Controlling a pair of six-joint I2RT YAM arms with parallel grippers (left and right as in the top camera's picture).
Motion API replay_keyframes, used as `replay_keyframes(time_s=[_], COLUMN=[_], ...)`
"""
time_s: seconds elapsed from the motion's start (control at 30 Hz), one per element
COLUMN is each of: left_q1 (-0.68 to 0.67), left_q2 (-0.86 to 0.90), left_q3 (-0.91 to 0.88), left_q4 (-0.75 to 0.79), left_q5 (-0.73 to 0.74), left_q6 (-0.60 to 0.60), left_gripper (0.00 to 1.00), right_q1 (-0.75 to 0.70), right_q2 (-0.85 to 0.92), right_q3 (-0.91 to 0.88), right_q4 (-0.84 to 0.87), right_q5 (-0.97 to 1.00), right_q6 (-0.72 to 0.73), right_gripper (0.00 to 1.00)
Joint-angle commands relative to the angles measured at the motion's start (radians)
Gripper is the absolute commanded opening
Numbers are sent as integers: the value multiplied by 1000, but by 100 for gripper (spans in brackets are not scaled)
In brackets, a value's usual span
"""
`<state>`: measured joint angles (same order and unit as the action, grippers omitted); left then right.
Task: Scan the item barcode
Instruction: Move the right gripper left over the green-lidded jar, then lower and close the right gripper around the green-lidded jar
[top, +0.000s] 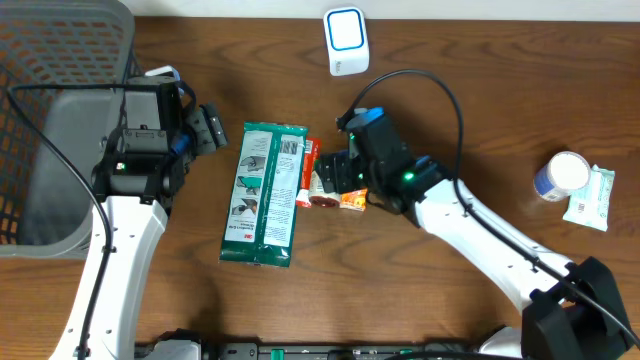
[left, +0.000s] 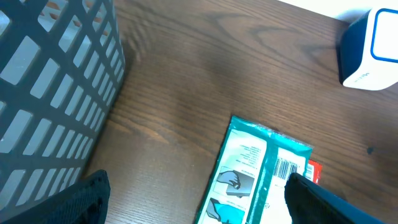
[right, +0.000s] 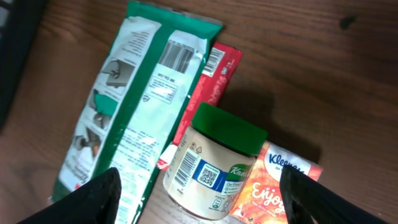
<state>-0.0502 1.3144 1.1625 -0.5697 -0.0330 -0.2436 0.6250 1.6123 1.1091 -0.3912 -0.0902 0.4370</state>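
At the far left the basket (top: 60, 50) is standing beside the left jaws, which are hanging wide apart and holding nothing, pointing toward the green packet (top: 263, 193). That packet is lying flat on the bench (top: 480, 100), its long axis running front to back. A red packet (right: 214, 78) is peeking out along its right edge.

The jar (right: 208, 171) is lying on its side, resting against the red packet and touching the orange tissue pack (right: 273, 183) on its other side. This looks to be the item for scanning. Its green lid is pointing away and slightly to the right in the right wrist view, so its long axis is running nearly straight out from the wrist, slightly slanted. A barcode is showing on its upturned label.

The right jaws are hovering directly over the jar, standing wide with a finger to each side of its body and touching nothing. They are straddling its width, not its length.

The right arm is much the nearer, so the pickup is likely falling to it. The white and blue scanner (top: 345, 40) is sitting well apart, at the back of the bench.
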Motion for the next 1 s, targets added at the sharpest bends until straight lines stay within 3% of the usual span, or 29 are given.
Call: replay_keyframes(time_s=[0.0, 0.3, 0.5, 0.97], left_q1=[2, 2, 2, 2], left_q2=[-7, -7, -7, -7], left_q3=[-1, -1, -1, -1], left_q4=[1, 1, 1, 1], left_q5=[-13, -13, -13, -13], left_q6=[-5, -5, -5, -5], left_gripper=[86, 86, 86, 86], right_q1=[26, -18, -28, -43], right_q2=[-2, 27, 155, 502], right_q3=[20, 371, 522, 543], right_q4=[-16, -356, -501, -433], right_q5=[92, 66, -3, -21], right_q6=[16, 64, 64, 102], right_gripper=[73, 79, 86, 91])
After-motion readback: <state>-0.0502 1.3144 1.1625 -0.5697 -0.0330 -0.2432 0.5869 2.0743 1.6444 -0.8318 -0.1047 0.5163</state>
